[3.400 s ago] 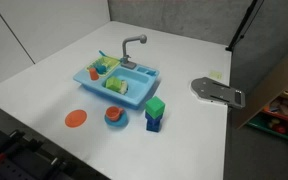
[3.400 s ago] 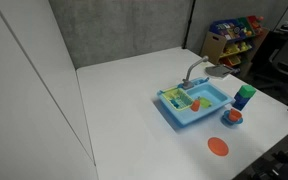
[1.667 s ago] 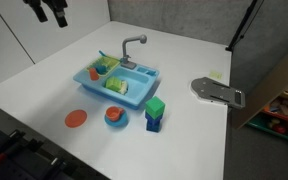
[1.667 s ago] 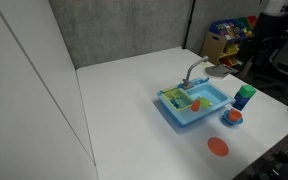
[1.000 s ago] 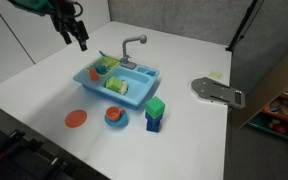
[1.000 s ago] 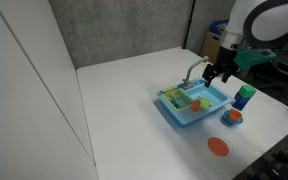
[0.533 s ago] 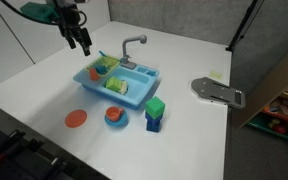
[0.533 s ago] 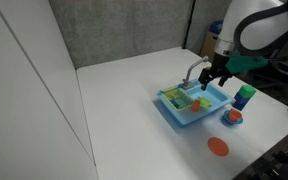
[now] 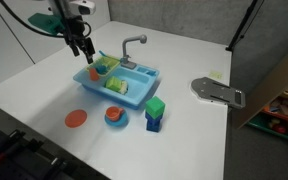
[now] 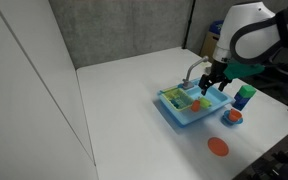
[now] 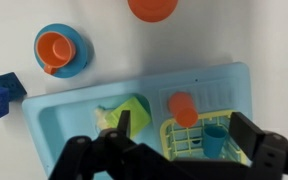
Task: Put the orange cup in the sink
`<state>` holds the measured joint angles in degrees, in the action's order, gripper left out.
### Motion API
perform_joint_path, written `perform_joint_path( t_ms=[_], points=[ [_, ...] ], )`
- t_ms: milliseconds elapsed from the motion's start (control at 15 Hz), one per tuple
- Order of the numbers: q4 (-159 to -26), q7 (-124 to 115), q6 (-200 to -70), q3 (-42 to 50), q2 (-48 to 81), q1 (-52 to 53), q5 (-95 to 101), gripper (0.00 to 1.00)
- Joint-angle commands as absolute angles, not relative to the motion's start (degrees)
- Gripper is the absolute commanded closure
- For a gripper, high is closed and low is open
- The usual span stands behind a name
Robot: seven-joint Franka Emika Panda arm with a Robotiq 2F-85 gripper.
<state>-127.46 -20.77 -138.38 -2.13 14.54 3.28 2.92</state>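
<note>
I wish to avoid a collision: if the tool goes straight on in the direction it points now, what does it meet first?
Probably the orange cup, which stands on the sink's ledge beside the yellow rack, almost centred under the open tool. The height between them is unclear.

The 2 exterior views look down obliquely from afar, from differing sides, both holding the sink [image 9: 92, 90] [image 10: 189, 118] on the table [image 9: 194, 130]. The wrist view faces straight down, close above the sink [image 11: 54, 115].

The claw [image 9: 86, 51] has come into view; it now hangs over the sink [image 9: 98, 90].
</note>
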Motion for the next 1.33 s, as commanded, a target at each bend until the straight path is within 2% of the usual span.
perform_joint_path(
  t_ms=[0,533,1267],
  points=[
    [-128.0,-21.5,-142.1,-0.5,17.4,4.4,3.8,0.00],
    [-126.9,-21.1,-151.1,0.5,23.0,6.8,3.0,0.00],
    [-122.5,-22.8,-152.9,4.9,28.9,11.9,5.2,0.00]
  ],
)
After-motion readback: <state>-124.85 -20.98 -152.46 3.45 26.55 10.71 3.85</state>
